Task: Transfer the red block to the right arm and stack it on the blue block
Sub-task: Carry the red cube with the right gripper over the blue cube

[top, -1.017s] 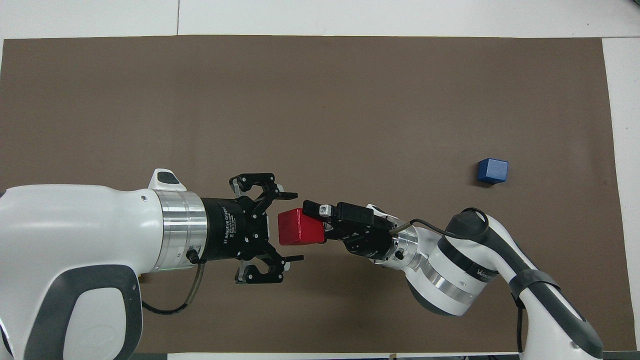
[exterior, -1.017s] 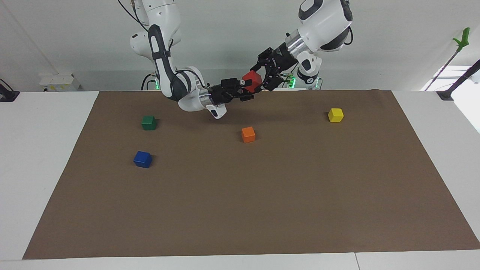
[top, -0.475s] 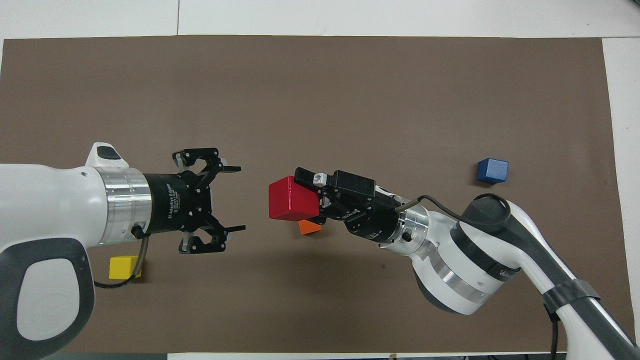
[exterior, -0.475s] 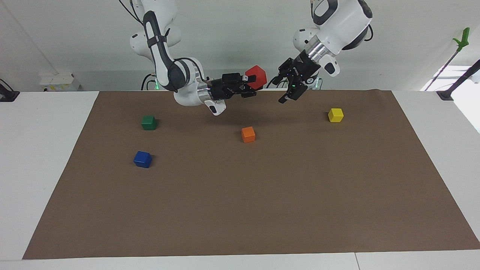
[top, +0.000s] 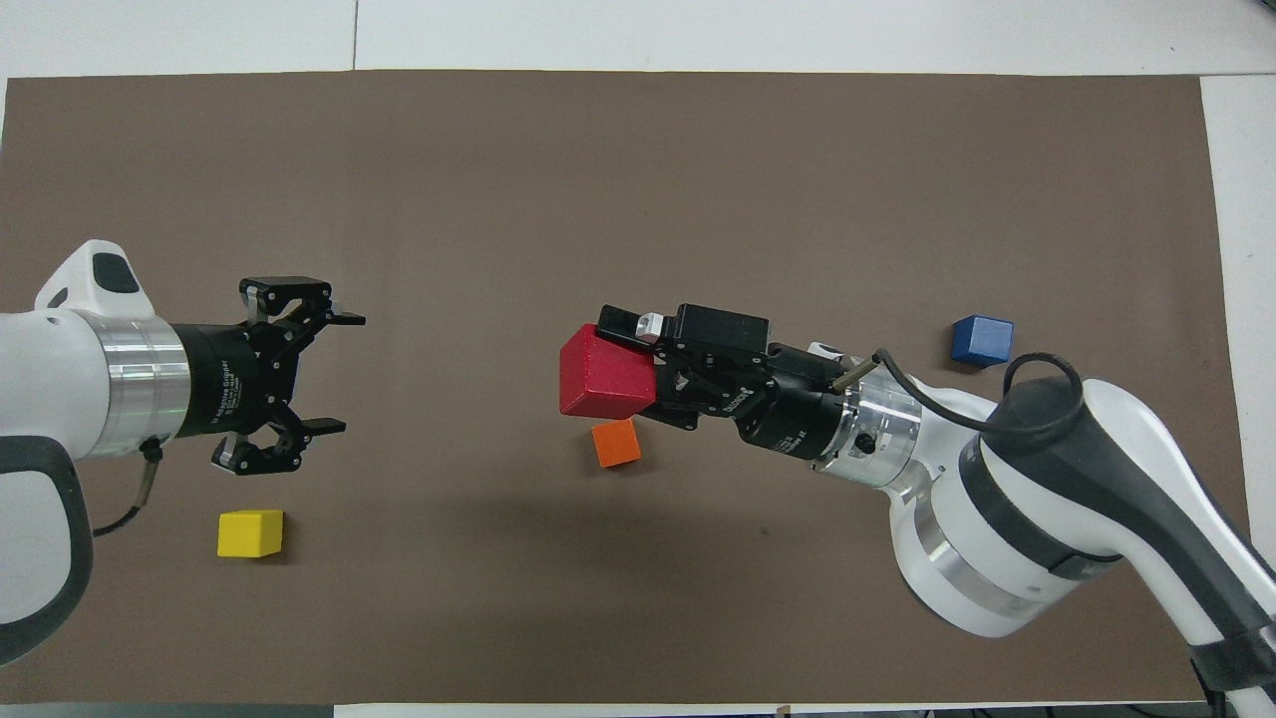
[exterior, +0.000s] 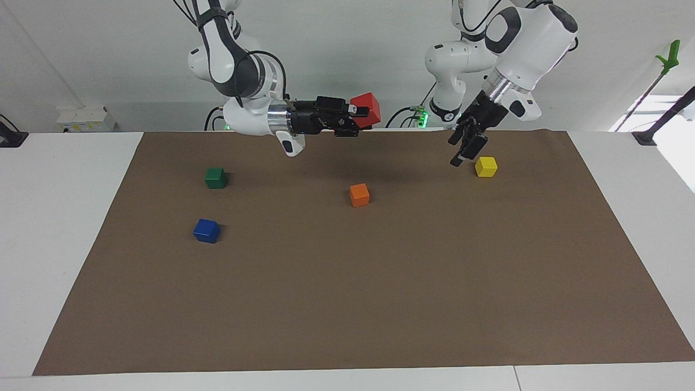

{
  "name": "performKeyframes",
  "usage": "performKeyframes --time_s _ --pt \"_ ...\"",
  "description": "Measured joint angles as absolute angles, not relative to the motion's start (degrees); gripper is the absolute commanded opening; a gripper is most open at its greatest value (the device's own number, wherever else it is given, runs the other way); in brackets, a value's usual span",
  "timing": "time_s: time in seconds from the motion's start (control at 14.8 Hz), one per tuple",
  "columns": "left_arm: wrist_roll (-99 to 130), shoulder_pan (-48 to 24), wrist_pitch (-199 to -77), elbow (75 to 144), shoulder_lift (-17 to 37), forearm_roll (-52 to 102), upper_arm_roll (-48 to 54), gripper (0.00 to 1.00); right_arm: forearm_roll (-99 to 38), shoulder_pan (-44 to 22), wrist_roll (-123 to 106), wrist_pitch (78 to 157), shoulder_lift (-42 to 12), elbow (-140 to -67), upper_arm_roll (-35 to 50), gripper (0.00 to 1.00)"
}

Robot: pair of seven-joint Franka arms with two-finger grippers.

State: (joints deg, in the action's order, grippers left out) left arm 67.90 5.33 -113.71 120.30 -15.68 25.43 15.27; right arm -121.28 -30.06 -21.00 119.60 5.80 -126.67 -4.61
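Gripping the red block (exterior: 366,108) tight, the right pincer (exterior: 362,115) is hanging above the counter's (exterior: 347,304) robot-side edge, near the middle; in the overhead view it is right beside the orange block (top: 617,444). Left pincer (top: 337,372) is hovering wide and empty off to the side of the yellow block (exterior: 486,166). Toward the right arm's end, the blue block (exterior: 207,231) is sitting on the brown mat (exterior: 380,282), with the green block (exterior: 215,177) nearer the robots; the right arm is hiding that one from overhead.
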Motion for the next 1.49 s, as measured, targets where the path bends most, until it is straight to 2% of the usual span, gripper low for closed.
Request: performKeyframes --time_s 0.27,0.47,0.81,1.02,1.29,1.49 --pt "49.04 8.76 -111.02 117.92 -13.80 13.24 15.09 1.00 -100.32 -29.13 -6.25 125.29 7.35 -122.75 -4.71 0.00" --pt "38.53 9.93 -105.43 110.04 -10.44 7.42 14.91 1.00 -84.27 -27.12 3.67 125.22 8.81 -120.83 -4.78 0.00" --pt "26.53 11.85 -95.25 96.38 -3.41 2.39 14.66 1.00 -51.30 -23.58 15.63 119.01 10.17 -117.63 -4.80 0.00" --pt "21.43 11.83 -91.21 91.86 -0.78 0.43 14.75 1.00 -32.92 -20.90 17.77 114.04 9.53 -114.84 -4.83 0.00" --pt "13.30 11.79 -90.15 92.57 -0.16 -0.75 14.75 1.00 -15.43 -19.47 17.78 112.48 8.77 -114.30 -4.88 0.00" --pt "6.66 9.40 -90.80 97.40 -1.50 -0.88 10.40 1.00 -5.21 -17.05 17.79 111.54 8.28 -114.31 -4.88 0.00"
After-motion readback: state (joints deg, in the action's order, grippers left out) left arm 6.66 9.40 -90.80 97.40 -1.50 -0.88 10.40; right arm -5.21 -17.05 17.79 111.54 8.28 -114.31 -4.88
